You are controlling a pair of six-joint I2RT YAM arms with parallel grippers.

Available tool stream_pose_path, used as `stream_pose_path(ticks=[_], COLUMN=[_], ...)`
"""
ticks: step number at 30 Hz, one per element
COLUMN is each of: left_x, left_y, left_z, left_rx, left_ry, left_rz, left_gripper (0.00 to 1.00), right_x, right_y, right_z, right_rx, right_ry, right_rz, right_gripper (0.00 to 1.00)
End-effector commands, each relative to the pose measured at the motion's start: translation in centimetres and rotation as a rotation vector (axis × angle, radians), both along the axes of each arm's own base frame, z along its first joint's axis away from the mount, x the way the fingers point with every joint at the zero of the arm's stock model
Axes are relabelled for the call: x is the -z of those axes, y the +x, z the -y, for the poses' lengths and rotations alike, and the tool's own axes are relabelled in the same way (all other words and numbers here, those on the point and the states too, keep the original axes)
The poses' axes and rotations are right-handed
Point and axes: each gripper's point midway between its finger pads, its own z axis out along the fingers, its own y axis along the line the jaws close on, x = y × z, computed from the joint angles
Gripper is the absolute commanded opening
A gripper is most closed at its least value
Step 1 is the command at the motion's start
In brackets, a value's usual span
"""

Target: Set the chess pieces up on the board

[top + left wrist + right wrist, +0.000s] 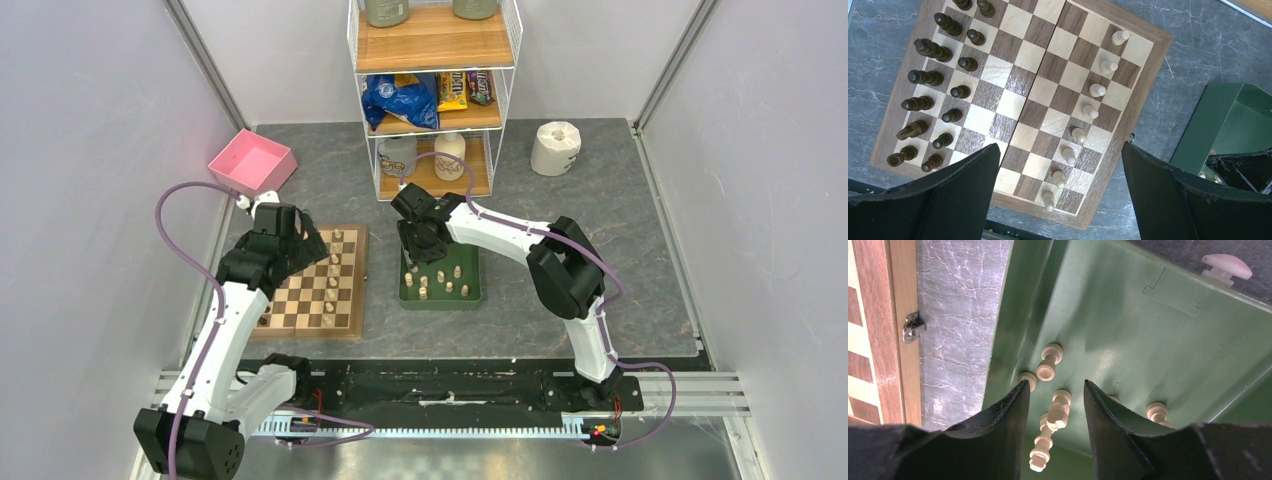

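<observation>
Black fingers of the right gripper (1054,385) fill the near edge of the right wrist view. They stand half-narrowed on either side of a pale cream turned wooden chessman (1059,410). A gap shows on both sides, so there is no grip yet. The piece is upright.

- Location: the piece sits at the left end of the green rectangular tray (1148,330), close to its left wall. Several more pale pieces (1048,362) crowd just beside it, and one lies nearly touching it on the near side.
- Square wooden chessboard with light and dark brown squares (1033,80): on the table just left of the tray.
- Dark brown chessmen (930,77): two full rows along the board's left side.
- Pale pawns (1096,90): one row of eight, second from the board's right edge. The edge row beside the tray is bare.
- Left gripper (1060,150): jaws spread wide, holding nothing, hovering over the board's far half.

Step in hand, as judged: picking a pale back-row piece from the tray. About three quarters of the set looks placed.

Next move calls for pinching this one piece without catching its neighbours. It then needs a lift clear of the tray wall and a carry left to the bare edge row, where it must be set upright without toppling the pawns alongside.
</observation>
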Motion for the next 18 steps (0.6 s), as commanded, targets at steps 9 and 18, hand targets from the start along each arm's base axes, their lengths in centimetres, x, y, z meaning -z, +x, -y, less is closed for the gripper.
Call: stream_pose_path(ticks=[9,18], left_x=[-0.11,-0.2], left_y=[0.56,0.68], left_z=[-0.06,0.04], left_rx=[0.035,0.036], left_ry=[0.017,0.011], left_rz=[0.047,0.058], left_gripper=[0.98,0.97], right_x=[-0.97,-1.31], right_y=[0.93,1.05], right_z=[-1.11,-1.0], right_rx=[0.016,0.025], right_ry=[0.03,0.031], right_rz=[0.034,0.042], right_gripper=[0.52,0.52])
